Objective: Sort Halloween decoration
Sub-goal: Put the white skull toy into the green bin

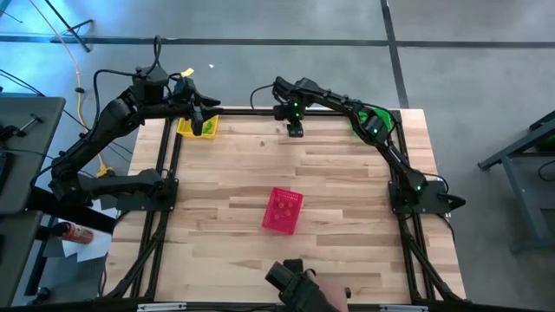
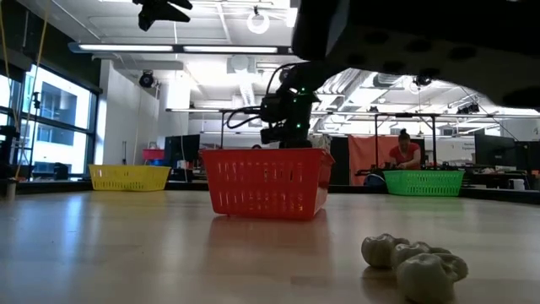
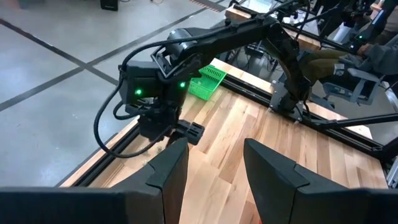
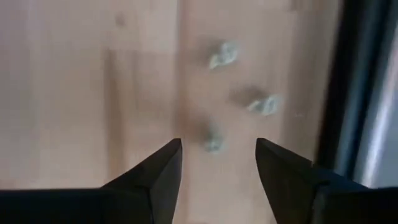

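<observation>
Nearest the table-level camera, a small clump of Halloween decoration (image 2: 413,257) on the pale plank table (image 1: 347,173): knobbly, rounded, pale green, probably light, hard and a bit slippery, so best pinched across the widest lump. Behind it, in the middle, the red mesh basket (image 1: 284,211), stiff plastic with slanted walls. Farthest, at the back edge, the right gripper (image 4: 217,146) with jaws apart over three more pale pieces (image 4: 262,104), the green basket (image 1: 375,117) near, and the left gripper (image 3: 214,146), jaws also apart, above the yellow basket (image 1: 196,127).
</observation>
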Robot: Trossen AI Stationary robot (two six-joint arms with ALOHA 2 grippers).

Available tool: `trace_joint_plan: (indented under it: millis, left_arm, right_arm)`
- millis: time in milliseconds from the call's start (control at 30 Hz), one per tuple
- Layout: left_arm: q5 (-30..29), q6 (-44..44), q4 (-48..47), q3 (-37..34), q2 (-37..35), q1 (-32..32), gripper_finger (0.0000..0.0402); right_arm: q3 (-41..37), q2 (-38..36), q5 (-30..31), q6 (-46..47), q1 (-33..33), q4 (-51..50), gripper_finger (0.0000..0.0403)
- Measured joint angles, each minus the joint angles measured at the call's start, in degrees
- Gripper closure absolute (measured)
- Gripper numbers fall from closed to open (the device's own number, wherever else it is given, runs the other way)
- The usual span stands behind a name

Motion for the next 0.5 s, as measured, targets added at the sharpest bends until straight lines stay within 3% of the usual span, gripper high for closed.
trace_joint_plan:
  millis: [500]
  left_arm:
    - [-2.9,0.1,0.0,0.0,0.0,0.0,0.0254]
  right_arm:
    - [0.0,2.2,1.1,-2.0,1.1,0.6,0.0247]
